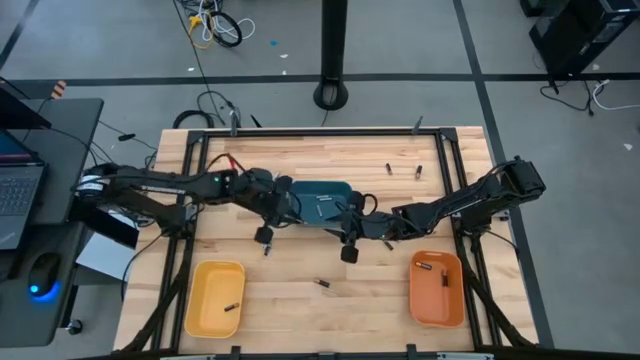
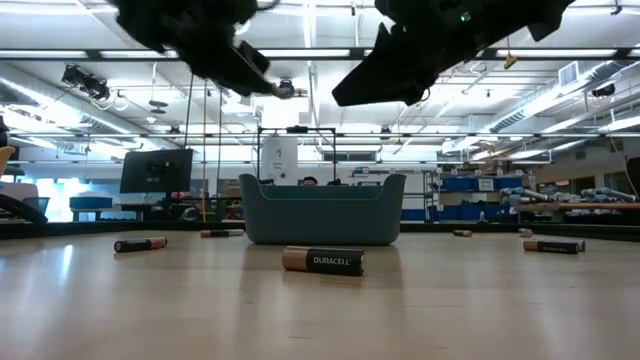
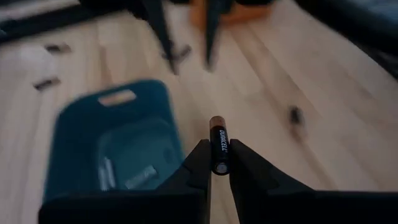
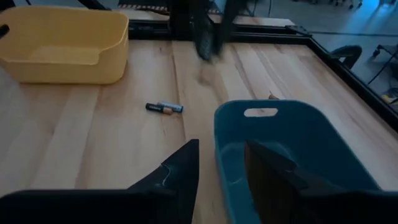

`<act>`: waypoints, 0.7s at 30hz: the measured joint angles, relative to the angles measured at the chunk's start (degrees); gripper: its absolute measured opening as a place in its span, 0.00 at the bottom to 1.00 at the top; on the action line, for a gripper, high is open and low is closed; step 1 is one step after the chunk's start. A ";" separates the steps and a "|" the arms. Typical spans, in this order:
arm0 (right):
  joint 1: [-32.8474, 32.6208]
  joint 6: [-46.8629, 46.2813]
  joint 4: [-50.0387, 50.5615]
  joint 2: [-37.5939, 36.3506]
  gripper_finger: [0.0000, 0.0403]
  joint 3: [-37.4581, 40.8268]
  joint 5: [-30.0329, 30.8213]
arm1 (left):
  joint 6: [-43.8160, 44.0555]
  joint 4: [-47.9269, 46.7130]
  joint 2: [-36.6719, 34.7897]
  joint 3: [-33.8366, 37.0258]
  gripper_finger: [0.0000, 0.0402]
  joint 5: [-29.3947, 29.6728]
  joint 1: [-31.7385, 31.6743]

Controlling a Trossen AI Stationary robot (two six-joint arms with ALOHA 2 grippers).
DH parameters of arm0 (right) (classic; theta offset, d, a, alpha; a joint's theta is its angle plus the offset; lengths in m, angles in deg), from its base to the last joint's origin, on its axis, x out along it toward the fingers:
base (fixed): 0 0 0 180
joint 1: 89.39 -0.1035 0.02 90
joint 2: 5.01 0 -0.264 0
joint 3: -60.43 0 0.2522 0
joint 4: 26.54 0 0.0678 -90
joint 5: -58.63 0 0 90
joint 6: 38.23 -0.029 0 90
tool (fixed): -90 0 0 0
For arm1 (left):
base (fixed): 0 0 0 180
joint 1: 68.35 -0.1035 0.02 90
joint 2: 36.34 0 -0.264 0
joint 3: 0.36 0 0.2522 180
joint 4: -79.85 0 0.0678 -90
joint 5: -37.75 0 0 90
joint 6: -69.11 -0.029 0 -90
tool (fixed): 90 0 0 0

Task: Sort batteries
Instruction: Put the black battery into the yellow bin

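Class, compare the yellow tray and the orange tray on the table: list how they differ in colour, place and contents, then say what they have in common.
Colour: the yellow tray is yellow; the orange tray is orange.
Place: the yellow tray sits on the left arm's side of the table, the orange tray on the right arm's side.
Contents: the high view shows one battery in the yellow tray and two batteries in the orange tray.
Shared: both are small open trays near the table's front edge.

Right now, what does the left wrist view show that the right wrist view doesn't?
Only the left wrist view clearly shows the left gripper with its jaws shut on a Duracell battery, and batteries lying inside the teal bin. Only the right wrist view shows the yellow tray. Both show the teal bin and the wooden table.
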 joint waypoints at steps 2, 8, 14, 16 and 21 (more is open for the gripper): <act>0.31 0.58 1.16 0.05 0.33 0.02 0.00 | 0.17 -10.00 -1.29 -2.71 0.11 -0.35 1.46; 0.88 0.47 0.99 0.26 0.33 2.35 0.04 | 6.97 -31.99 -2.24 -8.21 0.11 -4.25 6.80; 0.82 -0.93 0.38 0.26 0.33 3.66 0.02 | 18.84 -45.30 -2.23 -9.03 0.10 -12.78 8.74; 0.84 -0.91 0.14 0.24 0.33 3.81 0.02 | 23.21 -49.34 -2.21 -9.03 0.10 -13.93 9.26; 1.09 -0.43 -0.36 0.26 0.33 4.79 0.02 | 34.84 -54.77 -2.18 -8.94 0.10 -16.33 13.80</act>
